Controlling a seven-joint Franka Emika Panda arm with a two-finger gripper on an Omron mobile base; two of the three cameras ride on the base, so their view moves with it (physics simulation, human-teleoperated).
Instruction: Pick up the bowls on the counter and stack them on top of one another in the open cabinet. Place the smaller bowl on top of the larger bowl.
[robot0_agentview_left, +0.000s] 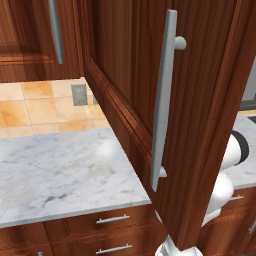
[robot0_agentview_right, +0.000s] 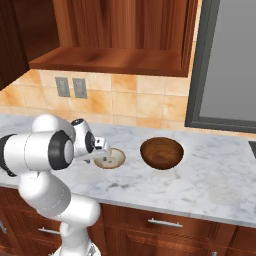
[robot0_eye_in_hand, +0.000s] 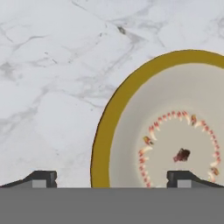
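The right base view is showing two bowls sitting on the counter (robot0_agentview_right: 210, 175): a dark wooden bowl (robot0_agentview_right: 161, 152), the larger of the two, and to its left a pale bowl (robot0_agentview_right: 111, 158) with a mustard-yellow rim, the two lying near each other but apart. The white arm is bending in from the left of that view and its gripper (robot0_agentview_right: 103, 150) is hovering right at the pale bowl's near-left edge, partly covering it; whether it is touching the bowl cannot be told. The hand view is looking straight down on that pale bowl (robot0_eye_in_hand: 175, 131), showing what the base view is too small for: a cream inside with a ring of small red marks and a dark spot at the middle. The two dark fingertips (robot0_eye_in_hand: 41, 178) are standing wide apart at the bottom, one over bare marble (robot0_eye_in_hand: 52, 87) and the other over the bowl's inside, so the jaws are straddling the yellow rim with nothing gripped. The left base view is dominated by the open cabinet (robot0_agentview_left: 200, 100) door, swung outward with its long silver bar handle (robot0_agentview_left: 164, 95), hiding both bowls and the hand; beside it a bare stretch of counter (robot0_agentview_left: 60, 170) is lying under the tan tiled wall (robot0_agentview_left: 35, 110)
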